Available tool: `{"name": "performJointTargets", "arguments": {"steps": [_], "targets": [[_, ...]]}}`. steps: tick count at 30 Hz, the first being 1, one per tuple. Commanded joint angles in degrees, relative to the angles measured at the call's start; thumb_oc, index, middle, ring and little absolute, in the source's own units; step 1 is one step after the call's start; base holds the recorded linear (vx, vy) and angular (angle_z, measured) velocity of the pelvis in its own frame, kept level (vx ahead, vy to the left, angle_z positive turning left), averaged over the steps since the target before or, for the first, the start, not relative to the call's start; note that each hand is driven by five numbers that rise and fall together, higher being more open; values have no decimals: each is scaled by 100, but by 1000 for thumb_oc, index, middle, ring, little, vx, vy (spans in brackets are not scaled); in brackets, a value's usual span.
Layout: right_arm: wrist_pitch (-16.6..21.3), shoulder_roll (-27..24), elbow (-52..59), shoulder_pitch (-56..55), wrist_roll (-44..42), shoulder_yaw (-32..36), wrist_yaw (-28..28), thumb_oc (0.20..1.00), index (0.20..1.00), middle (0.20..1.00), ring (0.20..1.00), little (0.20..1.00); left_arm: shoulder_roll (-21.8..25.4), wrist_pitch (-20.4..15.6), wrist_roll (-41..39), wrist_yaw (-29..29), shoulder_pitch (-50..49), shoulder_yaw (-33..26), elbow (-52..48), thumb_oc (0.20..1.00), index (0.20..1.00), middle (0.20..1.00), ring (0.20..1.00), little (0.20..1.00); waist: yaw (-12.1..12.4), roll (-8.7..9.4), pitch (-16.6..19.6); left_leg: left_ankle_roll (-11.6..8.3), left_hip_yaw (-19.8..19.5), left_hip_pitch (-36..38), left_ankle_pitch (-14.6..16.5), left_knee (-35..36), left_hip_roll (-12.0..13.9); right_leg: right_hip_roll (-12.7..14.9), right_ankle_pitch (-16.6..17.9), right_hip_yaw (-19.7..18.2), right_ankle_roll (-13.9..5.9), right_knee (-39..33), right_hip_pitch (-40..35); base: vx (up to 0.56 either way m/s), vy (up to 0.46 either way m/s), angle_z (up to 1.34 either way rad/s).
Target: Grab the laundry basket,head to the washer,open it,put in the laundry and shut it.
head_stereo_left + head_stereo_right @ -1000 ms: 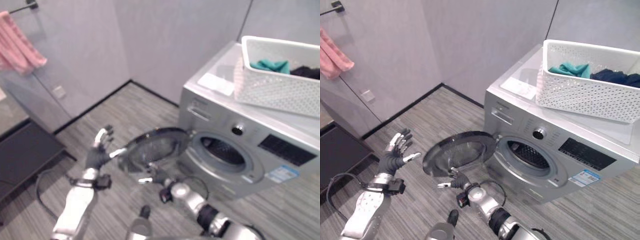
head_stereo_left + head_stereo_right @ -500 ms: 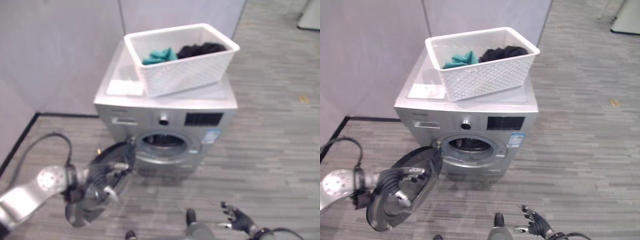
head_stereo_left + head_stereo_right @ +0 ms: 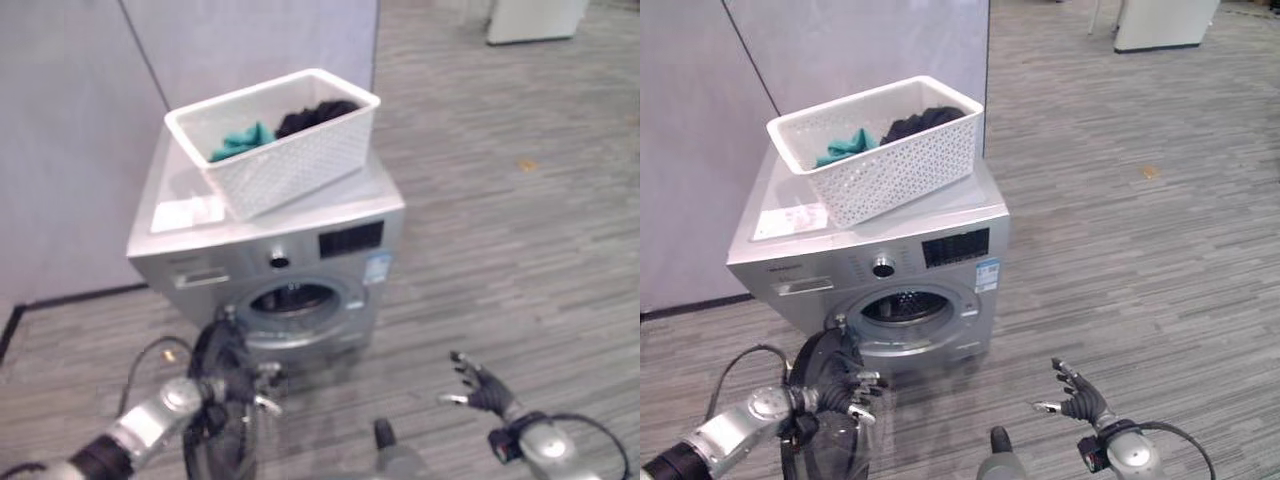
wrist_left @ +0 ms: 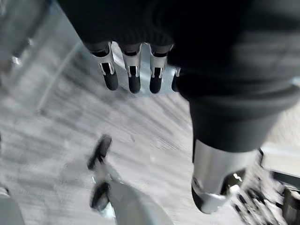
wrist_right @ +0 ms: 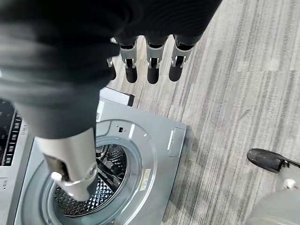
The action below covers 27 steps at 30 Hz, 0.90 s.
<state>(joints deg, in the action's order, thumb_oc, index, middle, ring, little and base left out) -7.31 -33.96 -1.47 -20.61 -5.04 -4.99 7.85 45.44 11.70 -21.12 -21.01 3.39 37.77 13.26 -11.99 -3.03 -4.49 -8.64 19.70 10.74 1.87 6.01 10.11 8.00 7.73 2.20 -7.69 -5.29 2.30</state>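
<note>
The silver washer (image 3: 300, 235) stands against the wall with its round door (image 3: 830, 440) swung open to the left of the dark drum opening (image 3: 902, 305). On its lid sits the white perforated laundry basket (image 3: 290, 150), holding a teal cloth (image 3: 238, 142) and a black cloth (image 3: 315, 108). My left hand (image 3: 835, 385) rests against the open door's edge, fingers (image 4: 133, 77) straight. Low on the right my right hand (image 3: 482, 387) hovers above the floor, fingers (image 5: 150, 68) spread and holding nothing. The drum (image 5: 89, 192) shows in the right wrist view.
Grey wall panels (image 3: 200, 50) rise behind the washer. Striped grey flooring (image 3: 500, 250) stretches to the right and front. A white cabinet (image 3: 1165, 22) stands far back right, and a small orange scrap (image 3: 527, 164) lies on the floor.
The camera has swung, so the washer sits further left. My left hand stays on the door, which now shows nearly edge-on. My right hand has moved across at about the same height.
</note>
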Motion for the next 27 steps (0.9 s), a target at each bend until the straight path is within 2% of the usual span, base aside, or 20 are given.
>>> {"name": "performJointTargets", "arguments": {"steps": [1, 4, 11, 13, 16, 19, 23, 27], "targets": [[166, 60, 202, 310, -85, 104, 62, 1000, 1000, 1000, 1000, 1000, 16, -89, 968, -156, 111, -551, 237, 1000, 1000, 1000, 1000, 1000, 121, 276, -118, 494, -120, -244, 505, -655, -116, 360, -778, 9, -248, 389, -26, -1, -30, 6], [59, 236, 149, 188, 41, 210, 179, 1000, 1000, 1000, 1000, 1000, -191, -56, 1654, -222, -352, -1187, 348, 1000, 1000, 1000, 1000, 1000, 219, 280, -87, 505, -190, -268, 501, -598, -124, 357, -791, 104, -223, 368, -56, -4, -26, 13], [-31, 384, 150, 104, -32, 390, 155, 1000, 1000, 1000, 1000, 1000, -437, 2, 1946, -176, -717, -1548, 368, 1000, 1000, 1000, 1000, 1000, 337, 297, -51, 519, -373, -326, 510, -569, -154, 365, -817, 254, -201, 324, -158, -7, -18, 14], [-37, 404, 203, 97, -46, 469, 122, 1000, 1000, 1000, 1000, 1000, -445, -13, 2253, -78, -823, -1754, 404, 1000, 1000, 1000, 1000, 1000, 378, 314, -46, 530, -402, -336, 511, -555, -169, 366, -823, 275, -201, 317, -169, -20, -6, 6], [-7, 520, 305, 1, 3, 590, 185, 1000, 1000, 1000, 1000, 1000, -652, -128, 3592, 727, -765, -2538, 1038, 1000, 1000, 1000, 1000, 1000, 460, 374, -37, 517, -480, -339, 504, -492, -187, 358, -863, 335, -196, 313, -192, -16, -7, 2], [30, 593, 308, 30, 90, 543, 177, 1000, 1000, 1000, 1000, 1000, -1014, -94, 3680, 1505, -567, -3140, 1879, 1000, 1000, 1000, 1000, 1000, 488, 398, -48, 506, -523, -358, 504, -505, -190, 358, -882, 370, -182, 310, -211, -24, -11, 14], [75, 623, 317, 56, 90, 505, 144, 1000, 1000, 1000, 1000, 1000, -1147, -123, 3522, 1916, -438, -3446, 2361, 1000, 1000, 1000, 1000, 1000, 502, 403, -44, 503, -535, -371, 499, -507, -177, 355, -887, 408, -165, 295, -231, -5, -1, 5], [104, 639, 331, 78, 60, 506, 97, 1000, 1000, 1000, 1000, 1000, -1153, -157, 3405, 2051, -483, -3609, 2319, 1000, 1000, 1000, 1000, 1000, 525, 409, -34, 502, -546, -386, 495, -511, -172, 356, -892, 438, -159, 293, -246, 0, 0, 0]]}}
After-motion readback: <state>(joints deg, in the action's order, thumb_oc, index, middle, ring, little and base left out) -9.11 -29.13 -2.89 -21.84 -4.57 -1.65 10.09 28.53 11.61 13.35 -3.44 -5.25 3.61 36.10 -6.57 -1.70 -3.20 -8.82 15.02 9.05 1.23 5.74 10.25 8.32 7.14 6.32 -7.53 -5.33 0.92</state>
